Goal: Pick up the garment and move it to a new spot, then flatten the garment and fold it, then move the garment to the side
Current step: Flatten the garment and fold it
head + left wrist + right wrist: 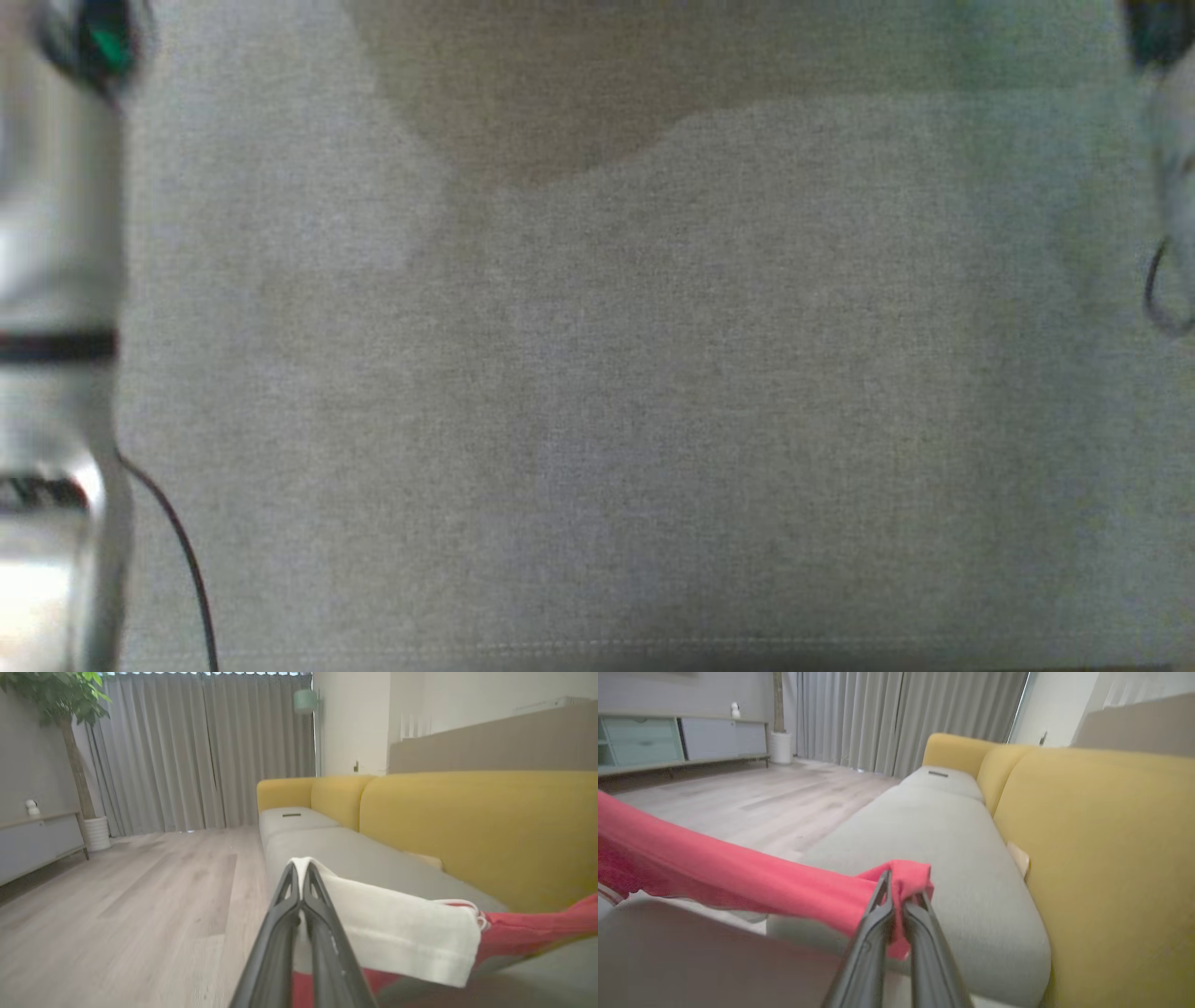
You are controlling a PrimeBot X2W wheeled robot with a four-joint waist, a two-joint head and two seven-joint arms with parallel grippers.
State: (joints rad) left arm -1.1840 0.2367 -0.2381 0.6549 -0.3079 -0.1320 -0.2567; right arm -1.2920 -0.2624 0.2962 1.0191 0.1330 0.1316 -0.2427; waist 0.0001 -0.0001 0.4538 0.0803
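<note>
Head view: blurred grey cloth (607, 373) seen close up, with a stitched hem along its bottom edge. A pale forearm (56, 280) and a thin black cable (177, 551) are at the left.

Left wrist view: the left hand (301, 870) is pinched shut on a white corner of the garment (402, 924). Its red part stretches to the right, in front of a sofa (467, 826) with a grey seat and yellow back.

Right wrist view: the right hand (899, 891) is clamped on a red edge, with the fabric pulled taut leftward beside the seat.
</note>
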